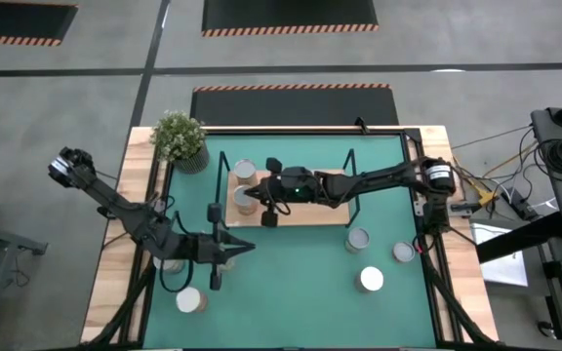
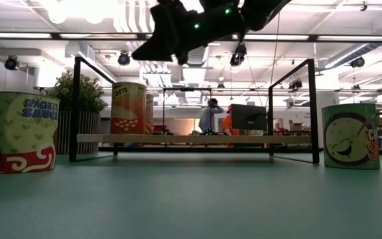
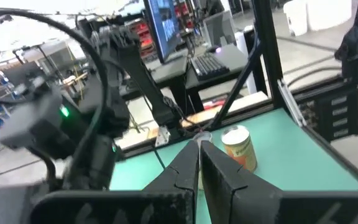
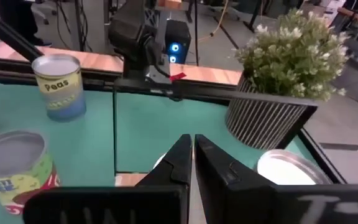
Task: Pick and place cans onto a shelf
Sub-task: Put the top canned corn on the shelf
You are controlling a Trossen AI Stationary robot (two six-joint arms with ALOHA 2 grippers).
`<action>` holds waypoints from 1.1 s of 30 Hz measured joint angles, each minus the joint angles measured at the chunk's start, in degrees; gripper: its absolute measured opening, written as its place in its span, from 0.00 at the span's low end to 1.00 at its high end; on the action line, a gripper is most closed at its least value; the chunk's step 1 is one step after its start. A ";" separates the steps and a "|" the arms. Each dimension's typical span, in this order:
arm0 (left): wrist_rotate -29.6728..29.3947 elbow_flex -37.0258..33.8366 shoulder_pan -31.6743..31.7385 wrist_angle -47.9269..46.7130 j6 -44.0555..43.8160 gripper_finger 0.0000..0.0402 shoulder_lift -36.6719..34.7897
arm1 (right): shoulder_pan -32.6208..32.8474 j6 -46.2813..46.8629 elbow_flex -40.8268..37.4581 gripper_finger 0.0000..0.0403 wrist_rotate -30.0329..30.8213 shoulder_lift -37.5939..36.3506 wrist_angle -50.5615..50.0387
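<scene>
**Right gripper over shelf, fingers closed and empty; two cans on the board**

The shelf (image 1: 305, 210) stands toward the far-middle of the green desk (image 1: 291, 283), its black posts rising at the corners. A potted plant (image 1: 180, 139) sits at the desk's far-left corner, just beside the shelf's left posts.

Cans counted in the high view: eight. Two stand at the shelf's left end, one (image 1: 245, 172) farther back and one (image 1: 245, 199) nearer. Three stand on the open mat to the right: one (image 1: 358, 240), one (image 1: 403, 253) and one (image 1: 371, 280). Three are at the front left: one (image 1: 190, 300) in the open and two (image 1: 171, 263) partly hidden under the left arm.

The right gripper (image 1: 258, 200) hangs above the shelf's left end, close to the nearer can; its fingers (image 4: 182, 158) are pressed together with nothing between them. The left gripper (image 1: 247, 248) waits over the mat in front of the shelf, fingers (image 3: 188, 165) likewise together and empty.

The middle of the mat in front of the shelf is open.
</scene>
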 joint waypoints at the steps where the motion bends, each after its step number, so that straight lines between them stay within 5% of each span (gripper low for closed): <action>1: 0.00 0.01 -0.22 0.12 0.05 0.00 -0.41 | 0.00 0.05 -0.04 0.02 -0.02 0.49 0.60; 33: 0.07 0.02 -1.11 0.23 -0.57 0.00 -2.56 | -0.35 3.42 0.00 0.02 -3.14 3.80 -2.46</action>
